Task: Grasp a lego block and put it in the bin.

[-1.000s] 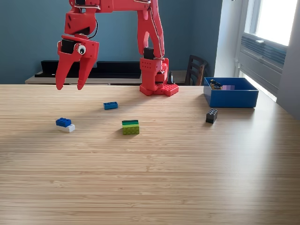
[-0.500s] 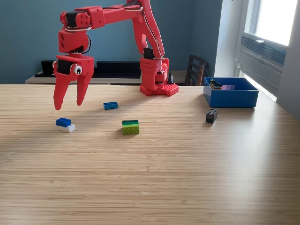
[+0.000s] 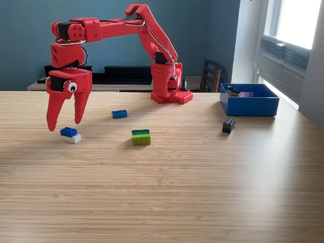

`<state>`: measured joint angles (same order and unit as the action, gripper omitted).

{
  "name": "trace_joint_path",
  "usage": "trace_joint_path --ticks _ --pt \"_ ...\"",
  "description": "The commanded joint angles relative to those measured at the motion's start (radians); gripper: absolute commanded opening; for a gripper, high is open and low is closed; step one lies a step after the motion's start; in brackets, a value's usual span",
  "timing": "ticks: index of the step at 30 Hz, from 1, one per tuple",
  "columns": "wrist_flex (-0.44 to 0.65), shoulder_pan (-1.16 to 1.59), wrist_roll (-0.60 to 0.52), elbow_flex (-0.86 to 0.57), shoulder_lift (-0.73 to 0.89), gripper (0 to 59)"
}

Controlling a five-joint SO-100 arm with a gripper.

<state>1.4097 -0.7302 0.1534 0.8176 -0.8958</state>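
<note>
Red plastic arm, base fixed at the far edge of a pale wood-grain table (image 3: 167, 192). The gripper (image 3: 64, 124) is held pointing down, its two fingers parted in a moderate V with nothing between them, tips just above and about the blue-on-white lego stack (image 3: 70, 135) at the exterior view's left.

Step in hand, as judged: the approach to a grasp. A short further descent is called for, so that the stack is straddled, then a closing of the fingers.

Other blocks listed: a small blue brick (image 3: 119, 114) farther back, a green two-tone stack (image 3: 141, 137) at centre, a black block (image 3: 228, 125) near the bin (image 3: 249, 106). The bin is set well apart, at the exterior view's right, with some pieces already inside. No obstruction is seen about the stack; the green stack and the black block lie roughly along the way to the bin.
</note>
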Motion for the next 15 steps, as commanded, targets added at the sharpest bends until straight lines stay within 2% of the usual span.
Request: trace_joint_path --ticks 1,15 --pt "0.058 0.017 -0.014 -0.163 0.032 27.6" --pt "0.103 0.006 -0.011 -0.29 0.135 25.1"
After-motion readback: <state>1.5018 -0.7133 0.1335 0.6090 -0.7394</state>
